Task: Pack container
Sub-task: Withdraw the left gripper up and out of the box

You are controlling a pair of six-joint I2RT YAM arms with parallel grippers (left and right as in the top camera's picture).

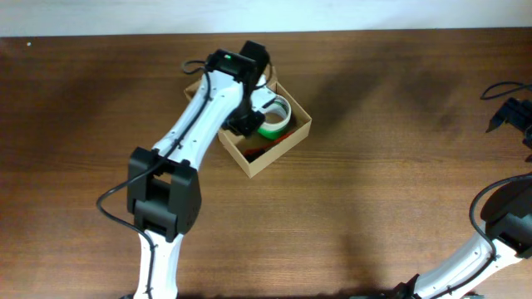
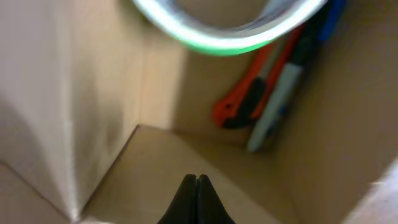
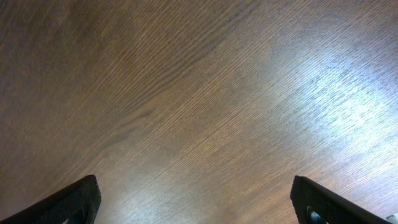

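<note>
Because the container (image 1: 274, 156) looks light and easily dented, we would pinch its right wall gently; our left gripper (image 2: 196, 186) is closed on nothing, right gripper (image 3: 193, 190) spread wide.

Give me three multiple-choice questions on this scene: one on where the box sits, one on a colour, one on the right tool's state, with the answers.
1. Where is the box?
A) under the left tool
B) at the far right
C) at the near edge

2. What colour edges the tape roll inside it?
A) blue
B) green
C) yellow

3. How is the right tool?
A) shut on a pen
B) shut, empty
C) open, empty

Answers:
1 A, the left wrist view looks straight into the box.
2 B, a green rim shows on the white roll.
3 C, it gapes wide over bare table.
</note>
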